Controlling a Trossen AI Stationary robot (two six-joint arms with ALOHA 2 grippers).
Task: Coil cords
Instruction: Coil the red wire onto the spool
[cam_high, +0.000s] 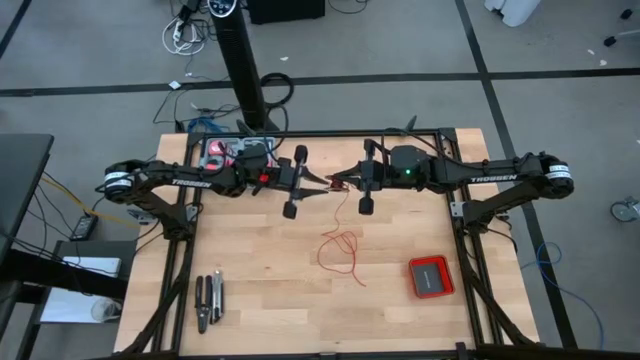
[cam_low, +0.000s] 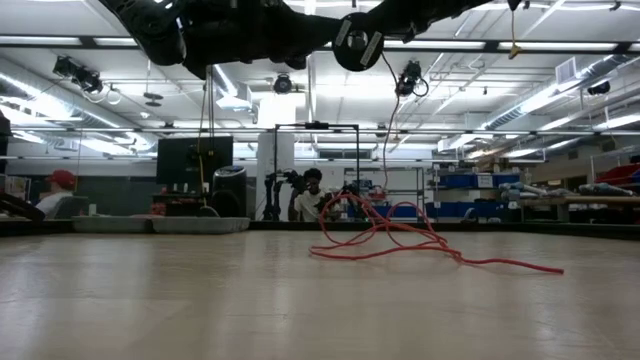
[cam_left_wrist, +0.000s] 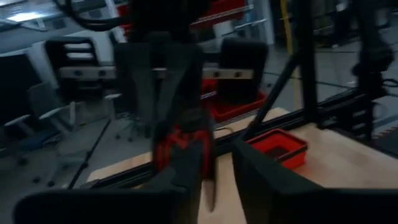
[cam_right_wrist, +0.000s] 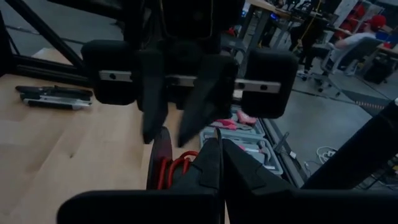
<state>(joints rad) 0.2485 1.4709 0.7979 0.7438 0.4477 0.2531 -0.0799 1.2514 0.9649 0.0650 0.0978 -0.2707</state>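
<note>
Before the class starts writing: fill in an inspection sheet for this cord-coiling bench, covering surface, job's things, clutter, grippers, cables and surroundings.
Surface: wooden table, flat, pale boards.
Job's things: red wire in loose loops mid-table, one strand running up to the grippers; small red coil right beside the right jaws, grip on it unclear.
Clutter: red box; hand tools; tray at the far edge.
Grippers: left gripper raised, jaws open; right gripper raised facing it, jaws shut.
Cables: floor cables beyond the table.
Surroundings: workshop; seated person far behind.
</note>
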